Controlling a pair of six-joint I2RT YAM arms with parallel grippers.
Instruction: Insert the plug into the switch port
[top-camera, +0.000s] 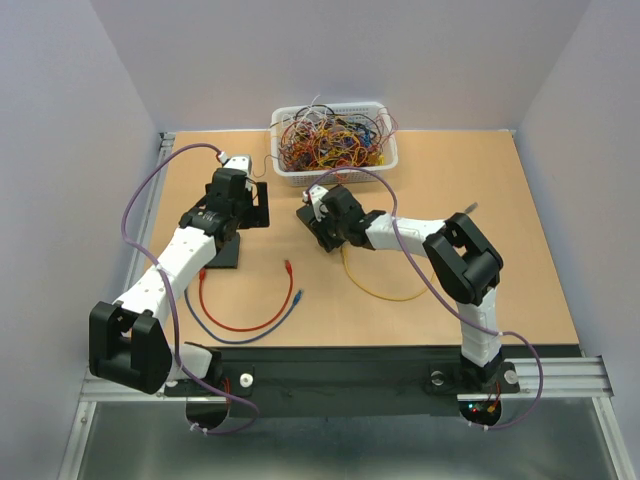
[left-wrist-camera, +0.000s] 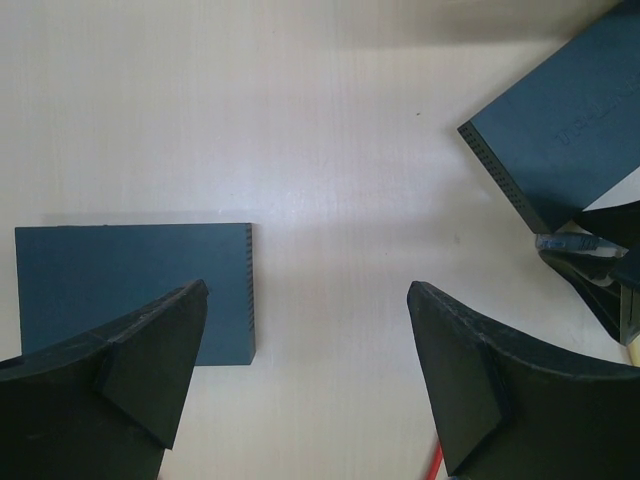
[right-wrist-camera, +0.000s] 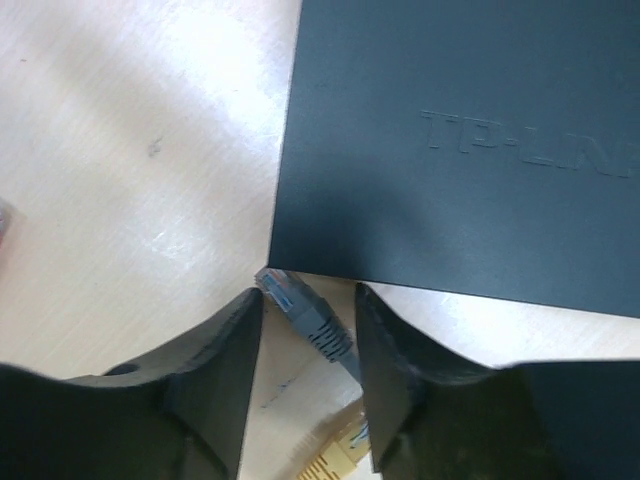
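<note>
Fingers (left-wrist-camera: 150, 380) of the left gripper (left-wrist-camera: 307, 288) stand spread wide, released, above the tabletop (left-wrist-camera: 330, 150), with a flat black box (left-wrist-camera: 120, 280) lying partly under the left one. Further right, I see the grey plug (right-wrist-camera: 312, 320) between the right gripper's (right-wrist-camera: 308, 293) close-set fingers, just off a corner of the TP-Link switch (right-wrist-camera: 450, 150). Whether they pinch it I cannot tell. Small openings (left-wrist-camera: 500, 185) line that switch's narrow edge in the left wrist view.

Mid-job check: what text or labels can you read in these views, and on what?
"TP-LIN": embossed on top of the black box in the right wrist view, cut off by the frame edge.
Left wrist view: faint lettering on the upper-right black box, too blurred to read.
No other text.
</note>
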